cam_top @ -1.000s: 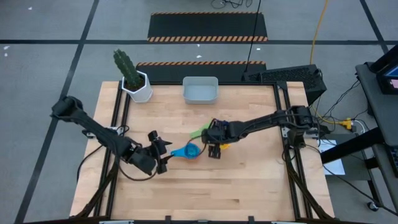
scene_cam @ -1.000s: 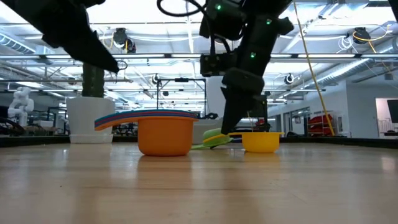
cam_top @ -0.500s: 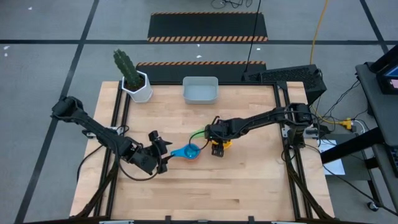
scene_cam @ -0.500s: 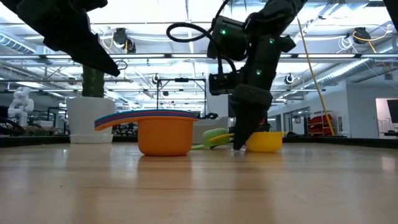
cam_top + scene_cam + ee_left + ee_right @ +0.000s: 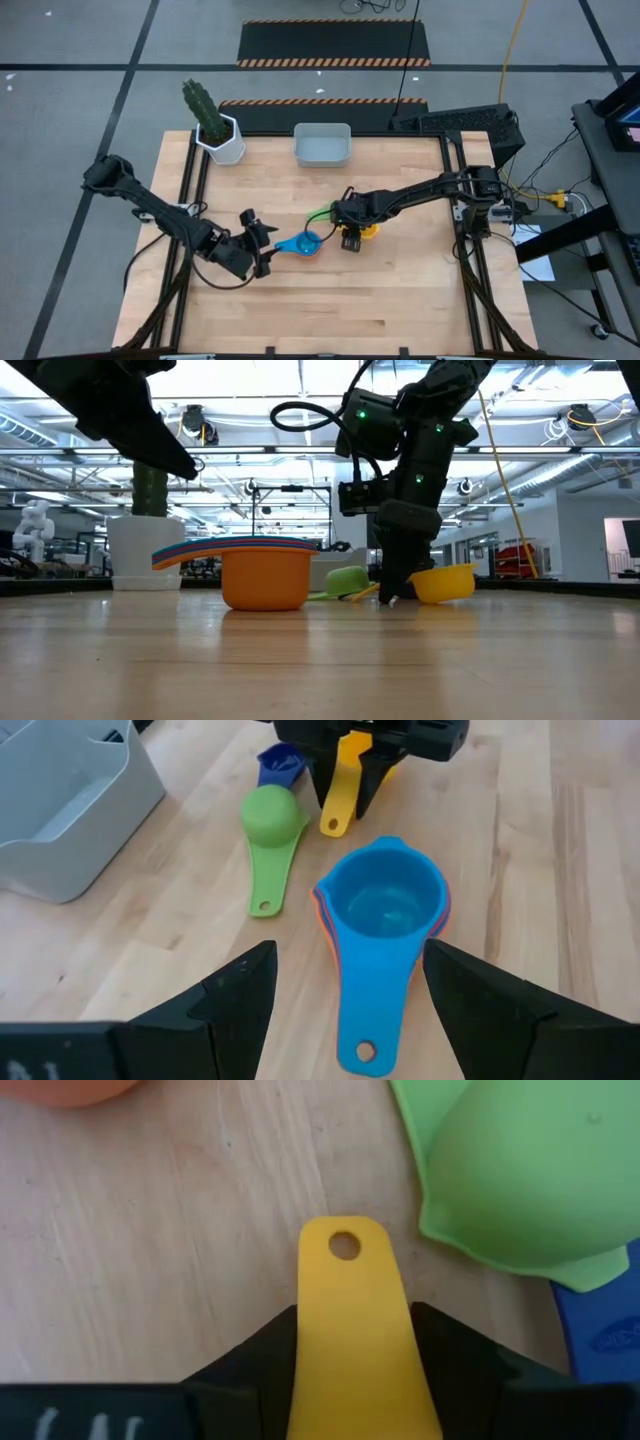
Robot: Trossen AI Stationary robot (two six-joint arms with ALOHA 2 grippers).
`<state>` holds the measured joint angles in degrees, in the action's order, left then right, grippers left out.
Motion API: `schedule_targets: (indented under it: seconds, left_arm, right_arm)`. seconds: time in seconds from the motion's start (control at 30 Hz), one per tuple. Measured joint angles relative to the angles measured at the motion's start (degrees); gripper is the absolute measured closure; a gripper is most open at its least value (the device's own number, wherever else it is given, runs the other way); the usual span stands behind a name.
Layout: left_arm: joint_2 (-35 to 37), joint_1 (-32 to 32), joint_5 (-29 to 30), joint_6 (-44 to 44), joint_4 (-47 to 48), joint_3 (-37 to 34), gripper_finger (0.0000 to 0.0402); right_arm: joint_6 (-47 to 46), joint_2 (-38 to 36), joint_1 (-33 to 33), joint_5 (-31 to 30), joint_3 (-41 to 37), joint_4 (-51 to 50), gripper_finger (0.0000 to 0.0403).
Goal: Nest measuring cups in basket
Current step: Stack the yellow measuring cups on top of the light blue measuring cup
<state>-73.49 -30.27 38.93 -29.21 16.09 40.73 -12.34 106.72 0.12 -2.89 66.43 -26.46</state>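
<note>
Look at the high view and you see the whole wooden bench (image 5: 400,300), with the pale grey-blue plastic basket (image 5: 322,145) at the far edge, next to a white pot with a green cactus (image 5: 218,128). The basket is well apart from the cups.

The low view shows you something the top view cannot: the small yellow plastic cup (image 5: 442,583) is tipped up, with one side off the bench. Your right gripper (image 5: 349,238) comes down on it near the middle of the bench.

The right wrist view shows you why. The jaws are pinching the flat yellow handle (image 5: 358,1350), one dark finger (image 5: 250,1365) on each side. You can see a small round hole near the handle's end.

Just beside it lies the round green plastic cup (image 5: 272,818), upside down. A small dark blue cup (image 5: 281,763) sits close behind it.

Your left gripper (image 5: 258,243) hangs near the stack of cups (image 5: 384,915), not touching it. Its jaws are spread wide, one on each side of the light blue handle (image 5: 364,1020). The low view shows the orange cup (image 5: 265,577) at the bottom of that stack.
</note>
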Motion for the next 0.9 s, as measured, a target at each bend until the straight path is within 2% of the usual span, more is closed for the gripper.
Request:
schedule_targets:
  seconds: [0.9]
  left_arm:
    - [0.01,0.42,-0.02,-0.46,0.29,0.0,0.0147]
  right_arm:
    - [0.56,0.0,3.02,0.22,0.0,0.02,0.026]
